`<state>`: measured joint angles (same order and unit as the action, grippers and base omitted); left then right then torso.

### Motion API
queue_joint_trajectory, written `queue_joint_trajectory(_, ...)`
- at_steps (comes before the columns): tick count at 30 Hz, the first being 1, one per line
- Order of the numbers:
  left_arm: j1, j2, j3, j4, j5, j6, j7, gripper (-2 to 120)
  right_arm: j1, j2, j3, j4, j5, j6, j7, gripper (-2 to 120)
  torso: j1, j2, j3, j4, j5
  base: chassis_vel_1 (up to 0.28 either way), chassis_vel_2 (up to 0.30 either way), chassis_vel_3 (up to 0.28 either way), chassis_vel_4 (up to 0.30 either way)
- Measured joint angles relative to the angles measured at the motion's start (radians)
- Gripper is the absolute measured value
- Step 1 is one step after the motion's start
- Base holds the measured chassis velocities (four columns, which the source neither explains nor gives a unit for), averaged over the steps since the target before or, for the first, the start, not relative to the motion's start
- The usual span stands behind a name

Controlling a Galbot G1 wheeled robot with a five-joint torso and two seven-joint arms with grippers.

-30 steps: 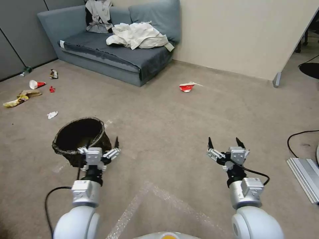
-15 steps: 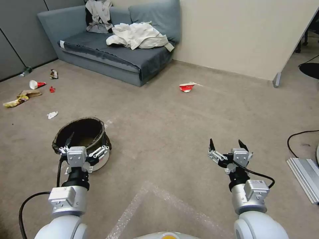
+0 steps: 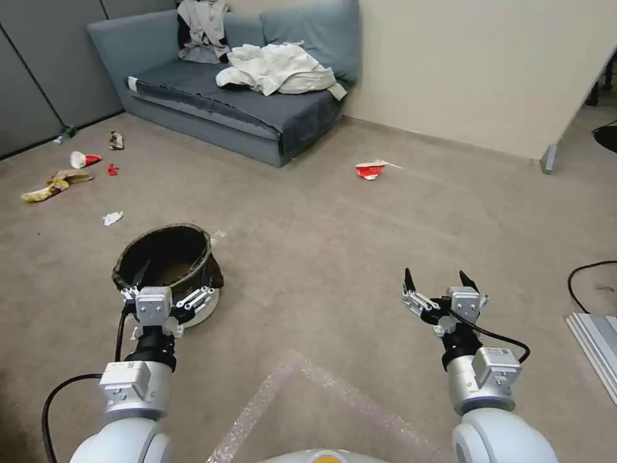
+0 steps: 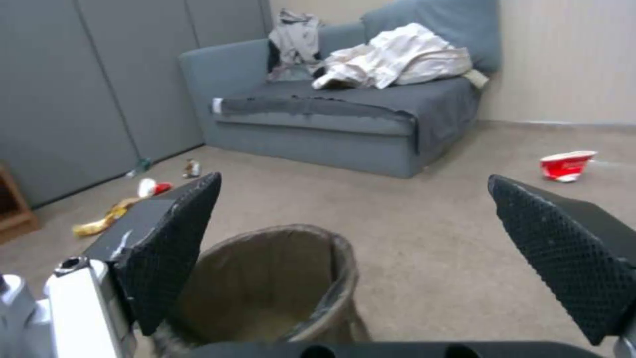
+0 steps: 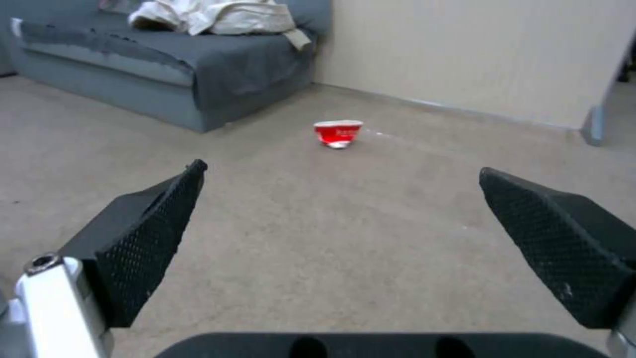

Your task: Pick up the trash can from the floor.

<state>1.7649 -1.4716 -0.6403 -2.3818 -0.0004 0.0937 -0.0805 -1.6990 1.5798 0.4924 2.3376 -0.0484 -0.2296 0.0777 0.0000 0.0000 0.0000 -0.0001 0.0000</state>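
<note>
Head view: the trash can [image 3: 168, 263] stands upright on the floor [image 3: 321, 257], its black liner folded over the rim and a white base showing below; the left gripper [image 3: 168, 288] is held level well above and short of the can with fingers spread, only overlapping the near rim in the picture; the right gripper [image 3: 437, 281] hangs well apart over bare carpet, fingers likewise spread, seemingly idle.

Left wrist view: the can lies just beyond and below the fingers [image 4: 174, 248], nearer one of them; its lined interior looks empty, though the bottom is partly hidden.

Right wrist view: between the spread fingers [image 5: 149, 238] lies bare carpet; a crushed red cup [image 5: 338, 132] sits far beyond.
</note>
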Motion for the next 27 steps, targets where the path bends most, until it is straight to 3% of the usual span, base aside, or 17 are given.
queue_joint_trajectory(17,0.002,-0.001,0.007,0.007,0.003,-0.024,0.001,100,0.001,0.000,0.001,-0.002,0.003,0.018,0.004,100,0.000,0.000,0.000,0.0004,0.0000,0.103,0.093,0.098,0.098)
queue_joint_trajectory(22,0.001,-0.001,0.007,0.022,0.002,-0.076,-0.007,100,0.003,0.000,0.001,-0.002,0.004,0.019,0.006,100,0.000,0.000,0.000,0.0001,0.0000,0.073,0.065,0.069,0.059)
queue_joint_trajectory(27,0.000,-0.002,0.005,0.026,0.002,-0.081,-0.012,100,0.004,0.000,0.002,-0.004,0.005,0.019,0.004,100,0.000,0.000,0.000,-0.0001,0.0000,0.000,0.000,0.000,0.000)
